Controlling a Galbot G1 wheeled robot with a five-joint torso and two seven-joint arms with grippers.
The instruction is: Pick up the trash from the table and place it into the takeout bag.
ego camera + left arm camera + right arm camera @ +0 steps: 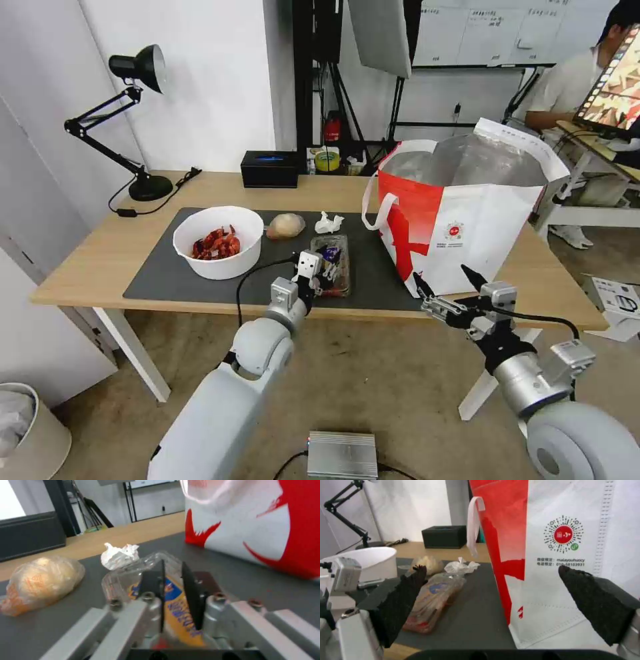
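The clear plastic tray (pixel 333 263) with red scraps lies on the dark mat (pixel 160 280) of the table (pixel 93 253). My left gripper (pixel 317 281) is at the tray's near left edge. In the left wrist view the left gripper (pixel 173 563) is still partly open over the tray. Behind the tray sit the crumpled tissue (pixel 328 223) and the beige wrapped lump (pixel 286 226). The white bowl (pixel 220 267) of red shells is to their left. The takeout bag (pixel 480 233) stands open on the right. My right gripper (pixel 450 280) hangs open before the bag's near face.
A black box (pixel 269 169) and a black desk lamp (pixel 133 120) stand at the back of the table. On the floor below lie a silver box (pixel 342 455) and, at the left, a white bin (pixel 27 427). Another desk stands to the right.
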